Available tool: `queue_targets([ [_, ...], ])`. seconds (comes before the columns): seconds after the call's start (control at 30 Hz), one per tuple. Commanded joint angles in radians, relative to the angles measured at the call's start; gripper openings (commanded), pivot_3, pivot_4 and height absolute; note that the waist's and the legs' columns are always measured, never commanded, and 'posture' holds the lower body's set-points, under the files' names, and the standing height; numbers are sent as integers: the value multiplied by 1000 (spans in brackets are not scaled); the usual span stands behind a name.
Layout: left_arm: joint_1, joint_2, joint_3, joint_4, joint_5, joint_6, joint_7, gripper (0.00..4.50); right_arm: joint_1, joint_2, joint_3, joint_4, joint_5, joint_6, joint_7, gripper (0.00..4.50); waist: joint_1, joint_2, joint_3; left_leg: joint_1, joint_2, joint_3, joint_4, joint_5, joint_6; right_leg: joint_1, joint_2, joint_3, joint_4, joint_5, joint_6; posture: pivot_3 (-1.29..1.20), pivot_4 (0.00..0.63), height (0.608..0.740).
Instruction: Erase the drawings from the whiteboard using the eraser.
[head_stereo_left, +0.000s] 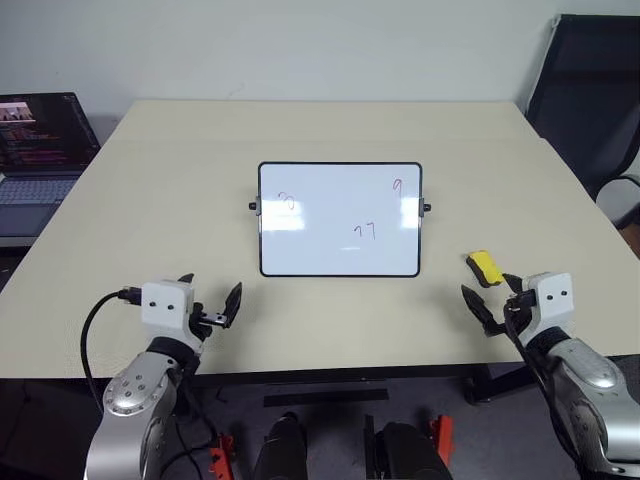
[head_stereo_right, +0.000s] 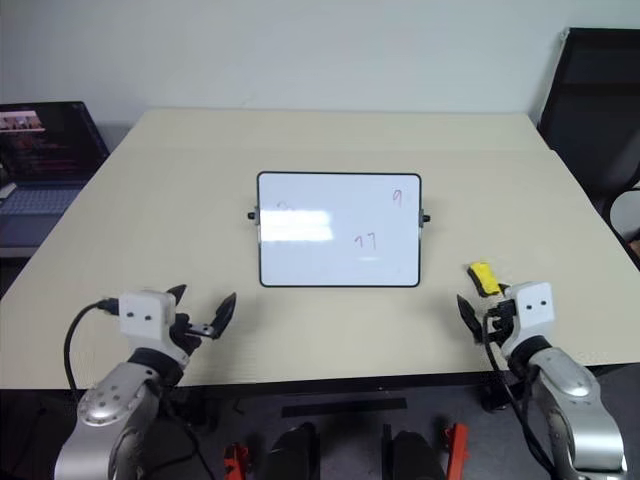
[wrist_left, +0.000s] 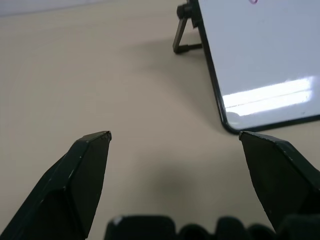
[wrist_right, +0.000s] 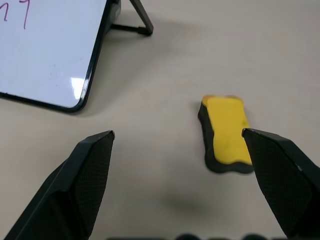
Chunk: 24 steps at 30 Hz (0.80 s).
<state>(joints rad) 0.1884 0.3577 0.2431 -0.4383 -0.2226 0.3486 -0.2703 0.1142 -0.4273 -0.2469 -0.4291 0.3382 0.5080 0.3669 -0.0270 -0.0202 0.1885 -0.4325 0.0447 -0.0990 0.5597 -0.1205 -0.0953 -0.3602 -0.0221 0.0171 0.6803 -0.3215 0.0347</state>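
Eraser (wrist_right: 226, 134), a small yellow block with a dark underside, lies on the beige table (head_stereo_left: 150, 180) just ahead of my spread right pincer (head_stereo_left: 487, 296), ready to grasp. My left pincer (head_stereo_left: 212, 302) waits spread beside the propped, black-framed glossy whiteboard (head_stereo_left: 340, 218), whose faint drawings (head_stereo_left: 366, 231) remain.

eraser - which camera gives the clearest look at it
The right wrist view: the eraser lies large on the table, yellow top and dark underside plain, just ahead of the open right tool. Both eye views show it as a small yellow block right of the whiteboard.
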Motion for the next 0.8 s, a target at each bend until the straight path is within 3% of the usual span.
queue_targets([
  [0.03, -3, 23, 0, -37, 19, -14, -9, 4500, -16, -16, -29, -43, 33, 49, -6, 4481, 0, 0, 0, 0, 0, 0, 0, 0, 0, 0, 0, 0, 0, 0, 0, 0, 150, 740],
  [0.2, -24, 73, 41, -45, -17, 0, -56, 4500, -48, -22, -25, -78, 60, 102, 6, 4481, 0, 0, 0, 0, 0, 1, 0, 0, 0, -1, 0, 1, 0, 0, 0, 0, 150, 740],
  [0.47, -137, 324, 106, -86, -264, 67, -377, 4500, -151, -93, -75, -126, 231, 258, 59, 4481, 0, 0, 0, -2, 1, 2, -1, 0, 0, -4, 0, 0, 1, 0, -1, 0, 150, 740],
  [0.63, -306, 475, 36, -23, -341, 138, -549, 4500, -265, -161, -93, -83, 239, 401, -6, 4481, 1, 0, 0, -2, 1, 4, -1, 0, 0, -5, 0, 2, 1, 0, 0, 0, 150, 740],
  [0.8, -478, 542, -92, 78, -326, 123, -730, 4500, -396, -188, -88, 16, 234, 589, -94, 4481, -2, 0, 0, -2, 1, 6, -1, 0, 0, -7, 0, 4, 1, 1, 1, 0, 150, 740],
])
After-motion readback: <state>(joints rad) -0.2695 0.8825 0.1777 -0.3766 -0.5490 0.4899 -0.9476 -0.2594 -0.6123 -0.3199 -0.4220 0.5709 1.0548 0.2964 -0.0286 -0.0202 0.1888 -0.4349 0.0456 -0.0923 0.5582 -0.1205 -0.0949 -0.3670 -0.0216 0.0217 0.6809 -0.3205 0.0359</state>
